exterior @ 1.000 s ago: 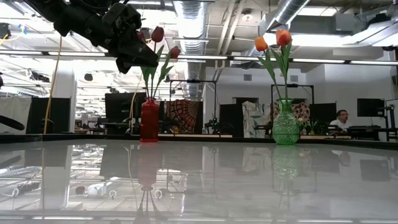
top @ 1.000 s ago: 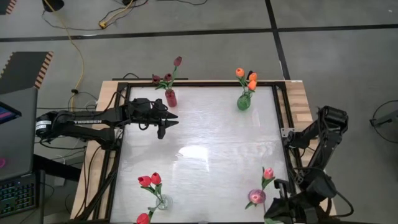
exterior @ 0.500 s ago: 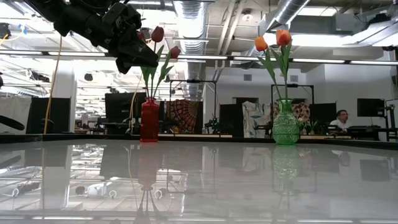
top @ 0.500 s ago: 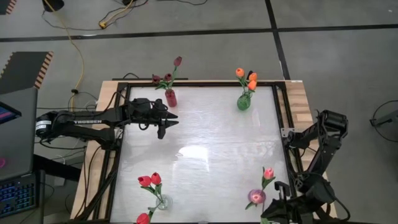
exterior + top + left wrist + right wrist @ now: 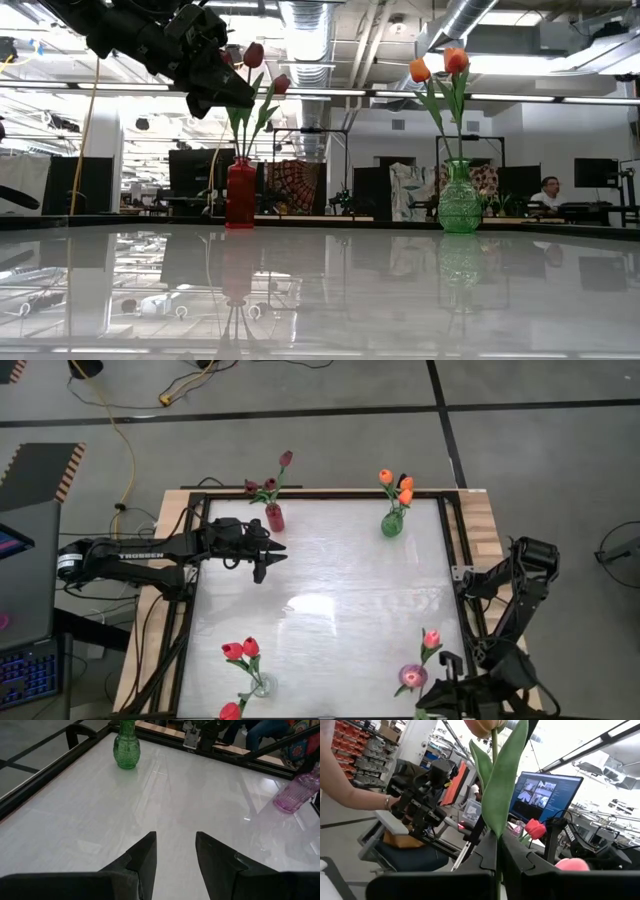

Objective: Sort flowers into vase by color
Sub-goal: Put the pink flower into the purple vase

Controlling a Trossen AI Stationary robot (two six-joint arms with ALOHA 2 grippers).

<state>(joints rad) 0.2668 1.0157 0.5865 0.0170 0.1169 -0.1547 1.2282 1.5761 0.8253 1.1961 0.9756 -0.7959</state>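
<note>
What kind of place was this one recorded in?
Most likely an open-plan robotics lab or workshop. The low view shows exposed ceiling ducts and a person seated at desks with monitors; the right wrist view shows a monitor and another robot rig beyond the table.

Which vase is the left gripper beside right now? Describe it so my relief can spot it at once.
Start at the white table and go to its far left corner, where the left gripper hovers open. Beside it stands the red vase, slim, holding dark maroon tulips; the other far vase is green with orange tulips.
</note>
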